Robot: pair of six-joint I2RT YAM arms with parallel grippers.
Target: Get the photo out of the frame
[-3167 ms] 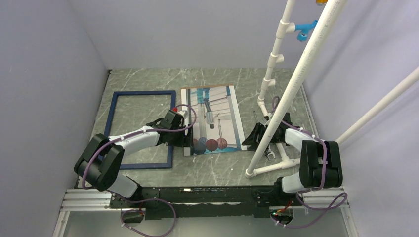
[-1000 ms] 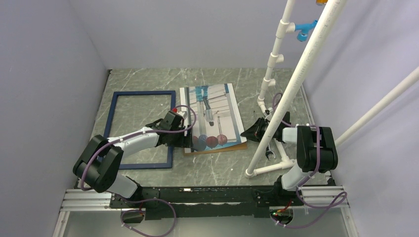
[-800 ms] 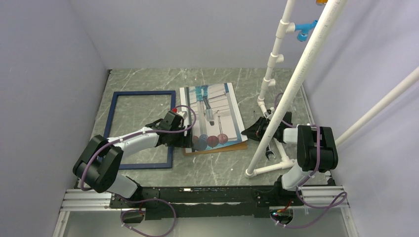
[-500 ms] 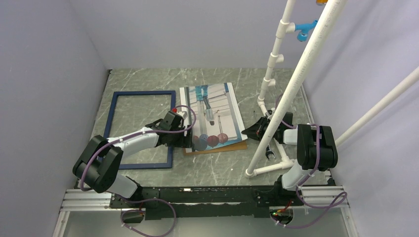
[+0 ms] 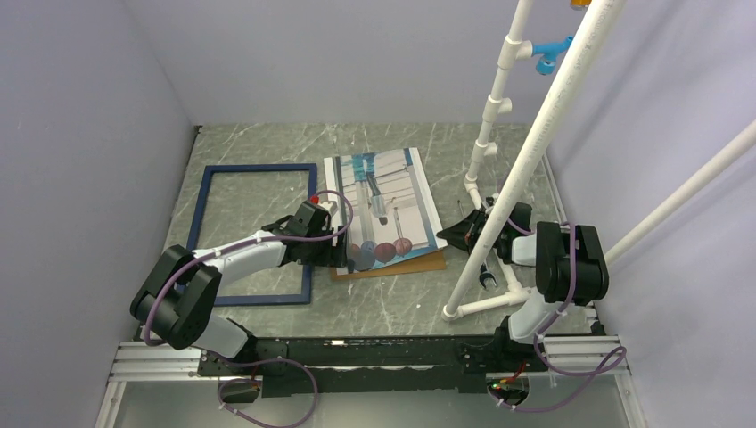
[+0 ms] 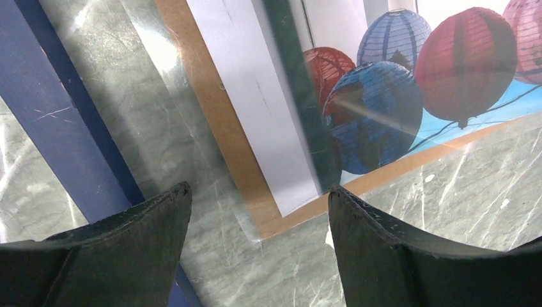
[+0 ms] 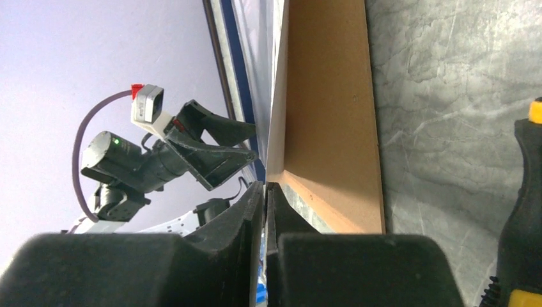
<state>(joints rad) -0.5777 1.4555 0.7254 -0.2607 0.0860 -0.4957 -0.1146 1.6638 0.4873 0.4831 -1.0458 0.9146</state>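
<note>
The frame (image 5: 204, 234), thin and navy blue, lies flat at the left with bare table inside it; one bar (image 6: 51, 115) shows in the left wrist view. The photo (image 5: 385, 209) sits right of it, picture side up. My right gripper (image 5: 445, 235) is shut on its right edge (image 7: 275, 121), which is raised off a brown board (image 7: 326, 96). That board (image 5: 397, 267) shows under the photo's near edge. My left gripper (image 5: 342, 251) hangs open over the photo's near-left corner (image 6: 291, 192), with its fingers (image 6: 147, 217) either side and nothing between them.
A white pipe stand (image 5: 499, 160) rises at the right, its long bar crossing above my right arm. A small metal tool (image 5: 484, 278) lies by the stand's foot, and a black and yellow handle (image 7: 529, 211) sits close to my right gripper. Walls close in left, back and right.
My right gripper has closed on the photo's right edge and lifted it slightly, drawing it back so the brown board shows at the near edge. The left arm has hardly moved.
</note>
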